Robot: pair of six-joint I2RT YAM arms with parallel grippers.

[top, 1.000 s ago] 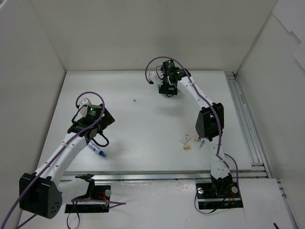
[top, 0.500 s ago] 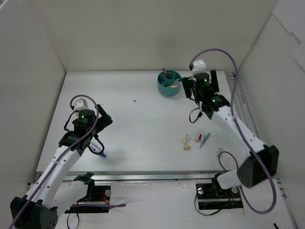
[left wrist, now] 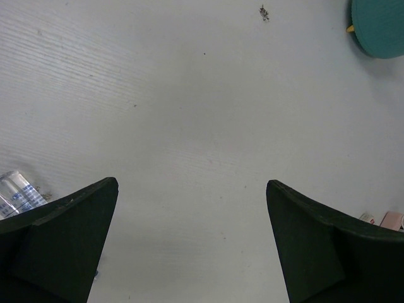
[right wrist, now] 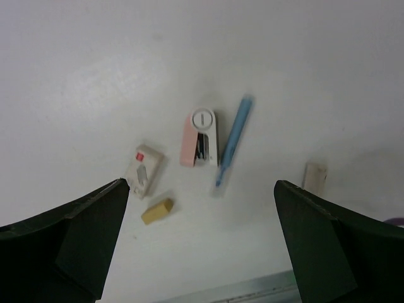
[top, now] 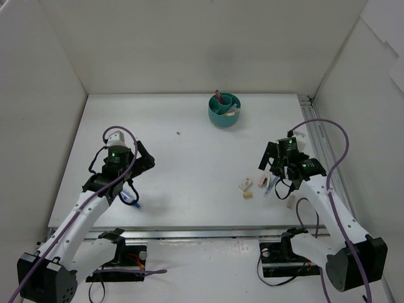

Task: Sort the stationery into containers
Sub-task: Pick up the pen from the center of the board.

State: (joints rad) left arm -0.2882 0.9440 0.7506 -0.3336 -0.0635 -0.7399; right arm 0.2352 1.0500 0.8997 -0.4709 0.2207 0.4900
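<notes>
The teal container [top: 224, 111] stands at the back of the table with a red pen upright in it; its edge also shows in the left wrist view [left wrist: 379, 28]. My right gripper [top: 273, 169] [right wrist: 201, 183] hovers open and empty above loose stationery: a blue pen [right wrist: 231, 140], a pink-and-white piece [right wrist: 201, 139], a white eraser with a red label [right wrist: 144, 169], a yellow eraser [right wrist: 157, 211] and a cream block [right wrist: 315, 177]. My left gripper [top: 140, 161] [left wrist: 192, 183] is open over bare table. A clear bottle-like thing with a blue cap [top: 129, 199] [left wrist: 16, 192] lies just in front of it.
White walls close in the table on the left, back and right. A metal rail [top: 319, 148] runs along the right side and another along the front edge [top: 208, 231]. A small dark speck [top: 178, 133] lies on the table.
My right arm has swung from the teal container at the back down to the loose stationery at the near right. The left arm shifted only slightly.
</notes>
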